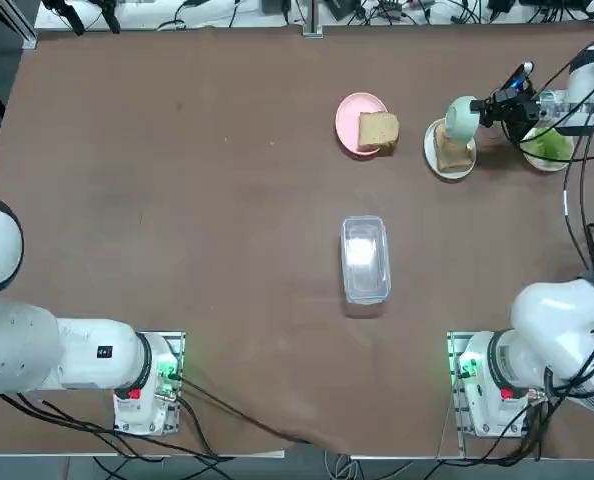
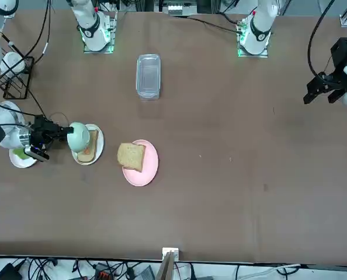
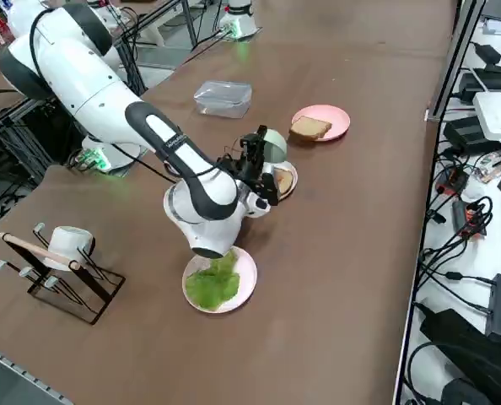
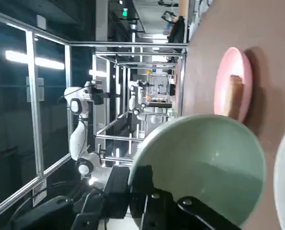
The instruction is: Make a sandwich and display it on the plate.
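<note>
Down at the lower left of the side view, a black rack (image 3: 80,297) is standing on the table (image 3: 318,321), and a white cup (image 3: 68,245) is sitting on it. Near the lower middle, a white dish (image 3: 248,268) is holding green lettuce (image 3: 213,283), its leaves spreading nearly to the rim. Above that, the right arm (image 3: 202,173) is reaching in from the upper left, bending at its wrist around the middle of the frame. At its end the right gripper (image 1: 481,110) is pinching a pale green cup (image 3: 275,147) narrowly by its wall, and I'm seeing the cup tilting over in the air.

Just beside the cup, right of the frame's middle, the plate (image 1: 430,151) is lying partly hidden; from overhead, it is carrying one bread slice (image 1: 452,155). Farther up and to the right, a pink plate (image 3: 340,120) is holding another slice (image 3: 309,128), which is resting partly over the rim. So the sandwich's pieces are lying apart, on three plates. Toward the upper middle, beyond the arm, a clear box (image 3: 223,99) is resting on the table.
</note>
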You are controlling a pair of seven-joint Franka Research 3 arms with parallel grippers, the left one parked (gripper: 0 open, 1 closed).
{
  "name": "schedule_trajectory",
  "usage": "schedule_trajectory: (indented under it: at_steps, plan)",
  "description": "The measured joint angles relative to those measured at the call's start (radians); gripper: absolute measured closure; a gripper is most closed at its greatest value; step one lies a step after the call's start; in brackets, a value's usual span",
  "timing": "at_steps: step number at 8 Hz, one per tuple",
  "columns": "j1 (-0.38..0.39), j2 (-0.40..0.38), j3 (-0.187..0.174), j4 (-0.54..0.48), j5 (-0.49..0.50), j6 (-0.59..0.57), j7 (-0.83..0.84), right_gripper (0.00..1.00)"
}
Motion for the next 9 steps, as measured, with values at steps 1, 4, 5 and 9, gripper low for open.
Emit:
schedule_trajectory:
  at_steps: [1, 4, 5, 9]
  plan:
    - [0.001, 0.001, 0.001, 0.001, 0.014, -0.017, -0.011, 0.96]
    - [0.001, 0.028, 0.002, 0.001, 0.027, -0.058, -0.05, 0.96]
    - [0.001, 0.035, 0.002, 0.001, 0.03, -0.066, -0.055, 0.96]
    - [-0.002, 0.034, 0.001, 0.154, -0.08, -0.07, -0.047, 0.96]
